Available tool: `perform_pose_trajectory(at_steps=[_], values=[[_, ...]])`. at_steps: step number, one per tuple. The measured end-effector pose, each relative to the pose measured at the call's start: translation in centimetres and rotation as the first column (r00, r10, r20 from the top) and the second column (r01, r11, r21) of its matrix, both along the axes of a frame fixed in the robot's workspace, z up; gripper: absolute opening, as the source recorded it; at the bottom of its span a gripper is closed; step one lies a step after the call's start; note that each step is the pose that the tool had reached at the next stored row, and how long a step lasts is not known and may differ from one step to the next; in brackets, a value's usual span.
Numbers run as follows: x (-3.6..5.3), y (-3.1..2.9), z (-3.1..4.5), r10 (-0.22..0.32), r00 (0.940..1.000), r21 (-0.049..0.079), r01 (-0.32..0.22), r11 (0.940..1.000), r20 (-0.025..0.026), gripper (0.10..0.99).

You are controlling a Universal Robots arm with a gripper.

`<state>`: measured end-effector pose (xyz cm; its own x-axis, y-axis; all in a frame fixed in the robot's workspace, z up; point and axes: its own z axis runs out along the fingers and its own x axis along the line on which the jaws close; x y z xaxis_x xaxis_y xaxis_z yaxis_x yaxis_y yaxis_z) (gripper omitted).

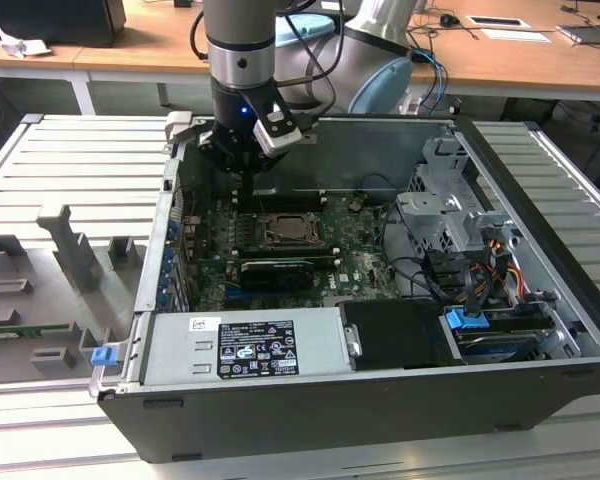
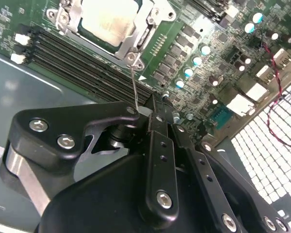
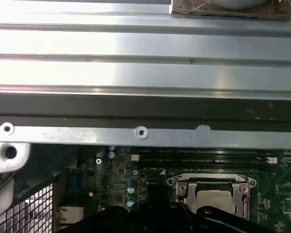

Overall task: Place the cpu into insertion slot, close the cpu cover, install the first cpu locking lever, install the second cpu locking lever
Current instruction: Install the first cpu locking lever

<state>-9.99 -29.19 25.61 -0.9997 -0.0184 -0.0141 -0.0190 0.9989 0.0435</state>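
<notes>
Exterior view: gripper (image 1: 252,186) low inside open computer case (image 1: 520,180), just behind socket.
Fingers: closed together, clamped on nothing.
Cpu (image 2: 109,19): seated in socket on motherboard (image 2: 203,53).
Cpu cover (image 2: 136,46): down around chip.
Locking lever (image 2: 134,85): thin wire reaching to fingertips.

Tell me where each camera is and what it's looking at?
Exterior view: off the arm, looking down into the open computer case; the arm and gripper show above the motherboard.
Second wrist view: on the wrist, facing the board past the gripper's black links.
First wrist view: on the wrist, facing the case wall.
All share the cpu in its socket.
</notes>
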Motion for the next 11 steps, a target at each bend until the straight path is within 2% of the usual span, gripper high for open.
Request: perform_pose_trajectory(at_steps=[4,11], values=[[0.54,0.0,0.0,0.0,1.0,0.0,0.0,1.0,-0.0002,0.106],[0.92,0.0,-0.02,0.0,1.0,0.0,0.0,1.0,0.0,0.106]])
